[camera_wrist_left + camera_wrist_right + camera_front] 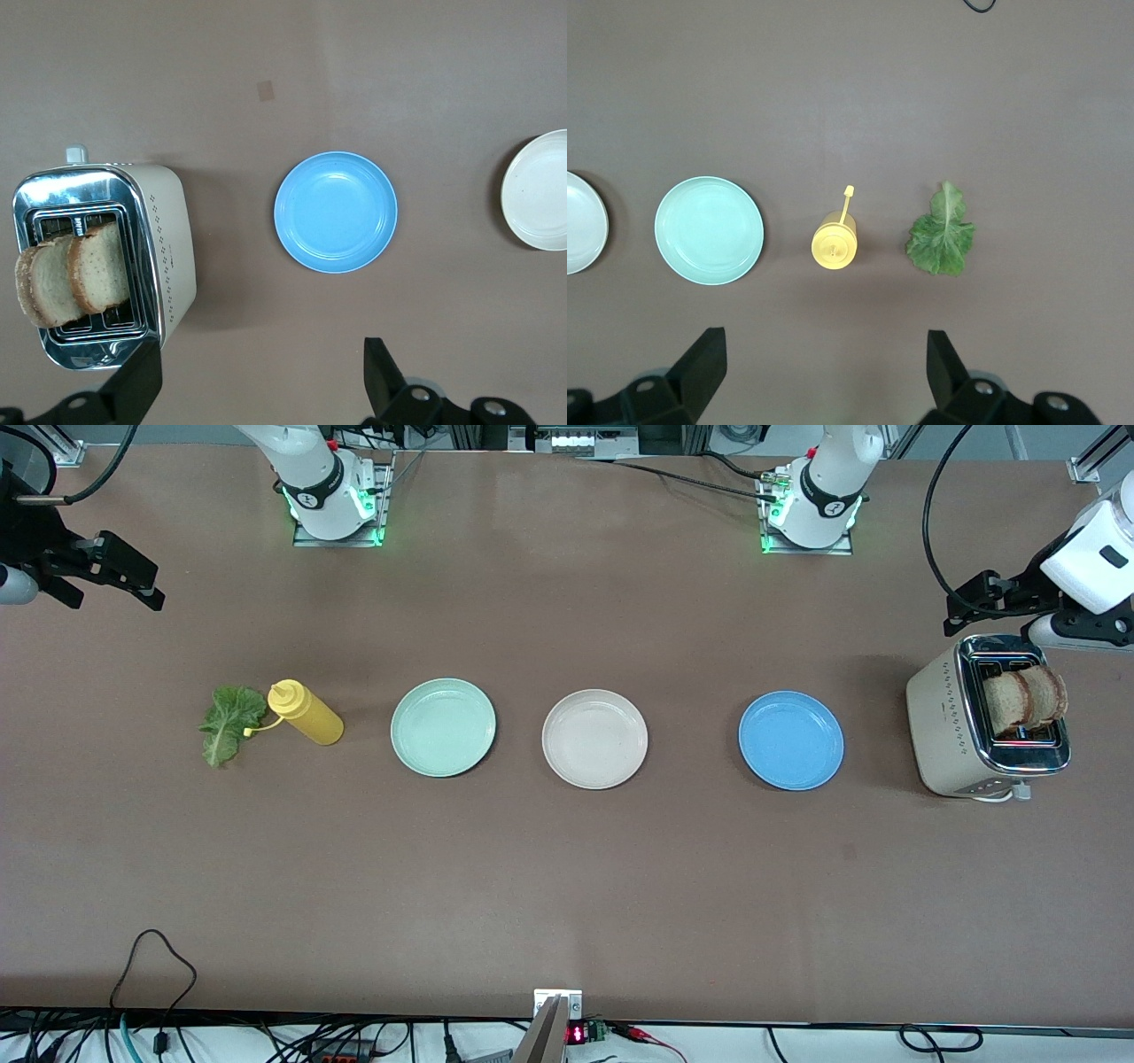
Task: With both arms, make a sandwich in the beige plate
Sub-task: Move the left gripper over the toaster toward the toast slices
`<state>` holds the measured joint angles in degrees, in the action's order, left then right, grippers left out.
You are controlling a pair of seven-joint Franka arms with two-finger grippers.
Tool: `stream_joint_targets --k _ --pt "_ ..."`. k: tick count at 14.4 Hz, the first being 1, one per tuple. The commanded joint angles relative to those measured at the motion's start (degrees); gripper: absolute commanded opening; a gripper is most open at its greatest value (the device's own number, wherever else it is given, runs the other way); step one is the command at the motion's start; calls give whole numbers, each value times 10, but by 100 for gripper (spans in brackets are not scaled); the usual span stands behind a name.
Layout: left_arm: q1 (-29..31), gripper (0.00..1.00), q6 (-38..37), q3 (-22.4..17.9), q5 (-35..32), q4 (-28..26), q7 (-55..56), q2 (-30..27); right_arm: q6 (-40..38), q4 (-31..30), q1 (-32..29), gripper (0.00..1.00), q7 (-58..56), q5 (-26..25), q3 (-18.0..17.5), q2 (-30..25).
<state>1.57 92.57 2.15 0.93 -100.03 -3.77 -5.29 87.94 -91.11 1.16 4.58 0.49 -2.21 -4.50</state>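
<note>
Beige plate (594, 739) sits mid-table between mint-green plate (443, 727) and blue plate (791, 740), no readable writing. Bread slices (1025, 700) upright in toaster (985, 718) under wide-open left gripper (261, 376). Lettuce leaf (229, 724) beside yellow bottle (306, 712); right gripper (824, 372) wide, raised at the right arm's end of the table

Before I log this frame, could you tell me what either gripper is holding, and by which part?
Nothing is held: the left gripper and right gripper both hang open and empty.
</note>
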Motion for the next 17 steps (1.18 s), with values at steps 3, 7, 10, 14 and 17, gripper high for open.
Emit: stream_joint_targets --k 3,7,10,14,17 --pt "5 100 -13 6 -10 18 -11 6 2 -22 0 100 -2 -5 -3 -13" --pt "5 100 -13 6 -10 18 -11 6 5 -22 -6 100 -5 0 0 -10" --pt "5 100 -13 5 -9 18 -6 6 0 -23 -10 100 -6 5 7 -9" --pt "6 100 -20 4 -9 18 -4 7 -1 -16 -7 100 -7 4 7 -9" --pt "6 100 -25 1 -9 18 -4 18 2 -16 -6 100 -7 4 7 -9"
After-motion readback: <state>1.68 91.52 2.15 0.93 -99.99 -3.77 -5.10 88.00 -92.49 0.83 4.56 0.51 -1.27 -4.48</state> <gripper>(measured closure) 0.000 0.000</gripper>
